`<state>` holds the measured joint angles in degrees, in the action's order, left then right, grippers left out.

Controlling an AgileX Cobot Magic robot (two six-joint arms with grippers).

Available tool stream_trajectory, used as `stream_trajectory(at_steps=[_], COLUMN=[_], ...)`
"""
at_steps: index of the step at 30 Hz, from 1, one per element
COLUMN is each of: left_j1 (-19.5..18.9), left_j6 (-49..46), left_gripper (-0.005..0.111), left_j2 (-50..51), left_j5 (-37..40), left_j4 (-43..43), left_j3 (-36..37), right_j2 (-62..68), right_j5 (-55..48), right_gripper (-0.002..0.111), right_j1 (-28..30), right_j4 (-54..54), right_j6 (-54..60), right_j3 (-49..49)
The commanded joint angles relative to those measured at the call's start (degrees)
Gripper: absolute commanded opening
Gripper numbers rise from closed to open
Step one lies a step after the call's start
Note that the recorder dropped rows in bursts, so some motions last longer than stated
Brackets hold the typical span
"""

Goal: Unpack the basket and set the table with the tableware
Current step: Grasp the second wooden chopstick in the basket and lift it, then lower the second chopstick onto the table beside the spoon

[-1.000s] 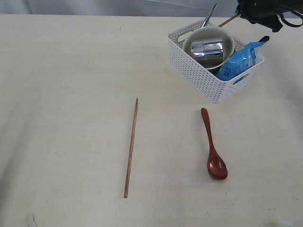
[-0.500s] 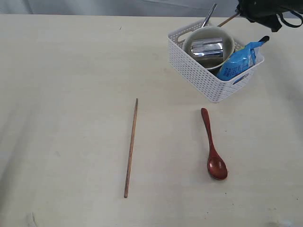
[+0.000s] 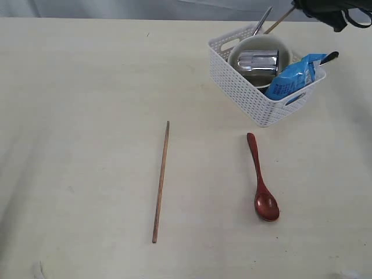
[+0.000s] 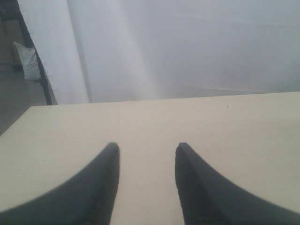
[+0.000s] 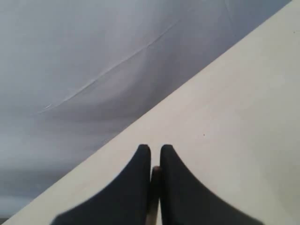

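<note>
Currently: basket [image 3: 256, 96] sits at 1 o'clock on the table [image 3: 87, 87]. Inside it, cream bowl [image 3: 256, 39] holds steel cup [image 3: 257, 60] lying on its side. Blue snack bag [image 3: 293, 75] at the bowl's 4 o'clock. A steel handle [image 3: 264, 18] pokes out at 12. The right gripper [image 5: 155, 147] is clenched on a thin chopstick [image 3: 280, 20] that slants up from the basket's far edge. The left gripper [image 4: 146, 145] is released, jaws apart over bare tabletop. Lying flat on the table: second chopstick [image 3: 161, 181] at the basket's 7 o'clock, wooden spoon [image 3: 261, 177] at its 6.
</note>
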<state>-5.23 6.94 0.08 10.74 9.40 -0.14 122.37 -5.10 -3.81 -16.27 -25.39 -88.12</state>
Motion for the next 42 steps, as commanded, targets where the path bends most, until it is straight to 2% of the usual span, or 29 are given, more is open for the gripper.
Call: stream_trajectory(at_steps=[1,5,10,18,22,28,35,42], left_j1=[0.46,0.46,0.46,0.46,0.46,0.46,0.46,0.46], left_j6=[0.27,0.27,0.27,0.27,0.27,0.27,0.27,0.27], left_gripper=[0.038,0.038,0.038,0.038,0.038,0.038,0.038,0.038], left_j2=[-0.08,-0.08,-0.08,-0.08,-0.08,-0.08,-0.08,-0.08], left_j5=[-0.35,-0.35,-0.35,-0.35,-0.35,-0.35,-0.35,-0.35], left_j4=[-0.28,-0.28,-0.28,-0.28,-0.28,-0.28,-0.28,-0.28], left_j3=[0.14,0.14,0.14,0.14,0.14,0.14,0.14,0.14], right_j2=[-2.20,-4.22,-7.40,-14.39,-17.57,-20.59,-22.90,-23.44], right_j5=[1.78,3.44,3.44,-0.52,-6.79,-14.70,-32.84,-48.99], right_gripper=[0.000,0.000,0.000,0.000,0.000,0.000,0.000,0.000], right_j1=[0.21,0.21,0.21,0.21,0.08,0.08,-0.55,-7.97], right_j4=[1.27,1.27,1.27,1.27,3.70,2.14,0.63,-0.01], right_j6=[1.33,2.42,8.96,16.19,23.61,23.52,24.21,24.33], right_j3=[-0.03,-0.47,-2.43,-6.00,-6.44,-6.44,-6.44,-6.08])
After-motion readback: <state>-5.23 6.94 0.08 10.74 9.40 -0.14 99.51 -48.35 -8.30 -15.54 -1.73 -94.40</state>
